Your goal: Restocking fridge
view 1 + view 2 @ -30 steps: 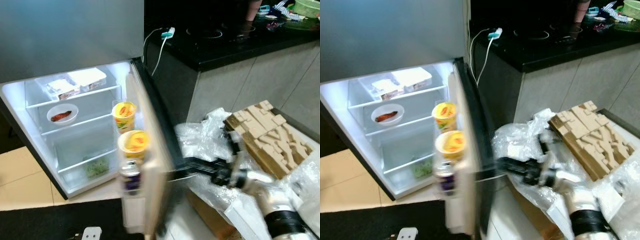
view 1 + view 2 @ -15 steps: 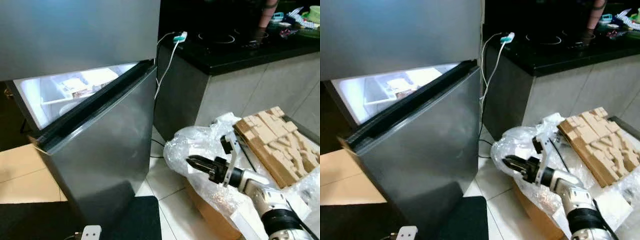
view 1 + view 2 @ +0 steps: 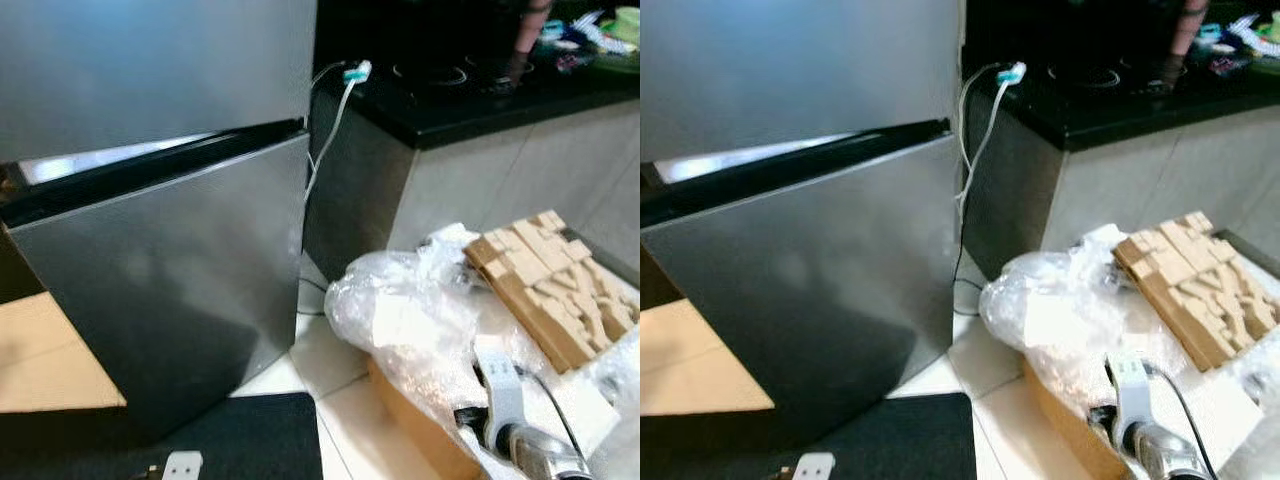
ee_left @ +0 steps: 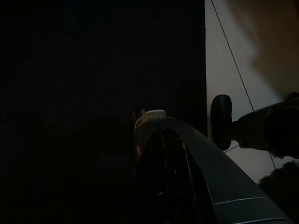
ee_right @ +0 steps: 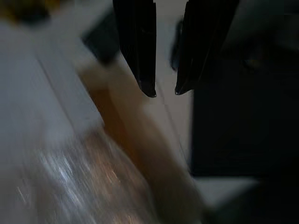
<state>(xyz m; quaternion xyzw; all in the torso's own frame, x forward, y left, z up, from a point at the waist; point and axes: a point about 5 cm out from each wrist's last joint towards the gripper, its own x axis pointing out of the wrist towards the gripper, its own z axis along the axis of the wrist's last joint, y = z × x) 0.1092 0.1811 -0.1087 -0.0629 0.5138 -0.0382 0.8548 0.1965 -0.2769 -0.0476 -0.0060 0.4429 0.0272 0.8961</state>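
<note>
Beside a black counter [image 3: 480, 100], the steel fridge [image 3: 170, 270] stands with its lower door nearly shut, so restocking looks about done, while the right pincer [image 5: 163, 91], fingers slightly apart and empty, hangs over the plastic-wrapped box [image 3: 420, 330].

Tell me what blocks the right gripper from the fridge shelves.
The lower fridge door is swung to, covering the shelves. The right gripper, fingers slightly apart and empty, hangs low beside the plastic wrap.
</note>
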